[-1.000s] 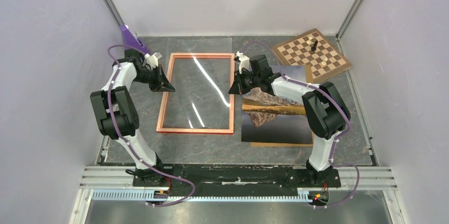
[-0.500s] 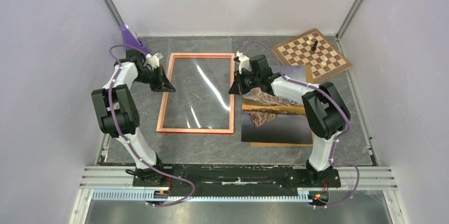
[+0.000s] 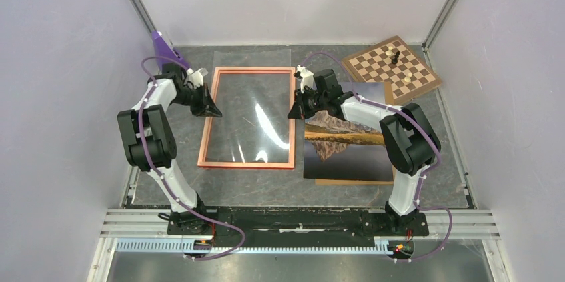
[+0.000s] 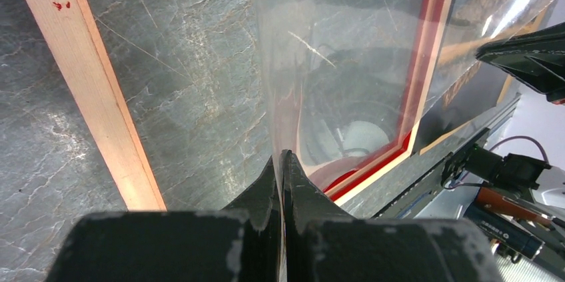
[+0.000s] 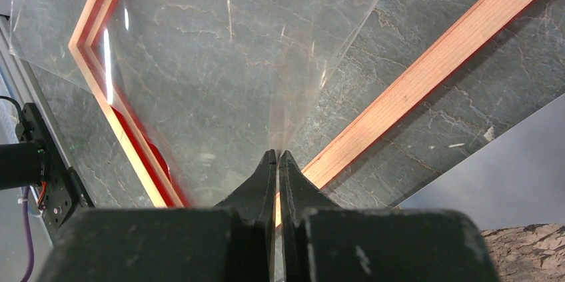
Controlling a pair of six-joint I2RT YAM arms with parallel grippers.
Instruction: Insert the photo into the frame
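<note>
There is one orange-red frame (image 3: 246,163), one mountain-and-lake photo (image 3: 346,142), one clear sheet (image 3: 253,109), one brown backing board (image 3: 353,181), one chessboard (image 3: 373,69) and one purple object (image 3: 162,45), plus two arms. The frame lies flat on the grey stone-patterned table (image 3: 266,192) between the two grippers. The clear sheet hangs over its opening, with its far edge reaching past the frame's far rail. The left gripper (image 3: 216,113) is closed on the sheet's left edge, just inside the frame's left rail. In the left wrist view the fingertips (image 4: 293,182) are pinched on the bowed sheet (image 4: 346,62), with the pale rail (image 4: 100,95) off to one side. The right gripper (image 3: 292,114) is closed on the sheet's right edge, above the frame's right rail. Its wrist view shows the jaws meeting on the sheet (image 5: 220,62), with the rail (image 5: 426,75) running beneath. The photo lies face up just to the right of the frame, on the backing board and partly under the right arm. Neither gripper touches it. The right gripper is near its far left corner. The chessboard sits at the far right and carries a few pieces, too small to count surely.
</note>
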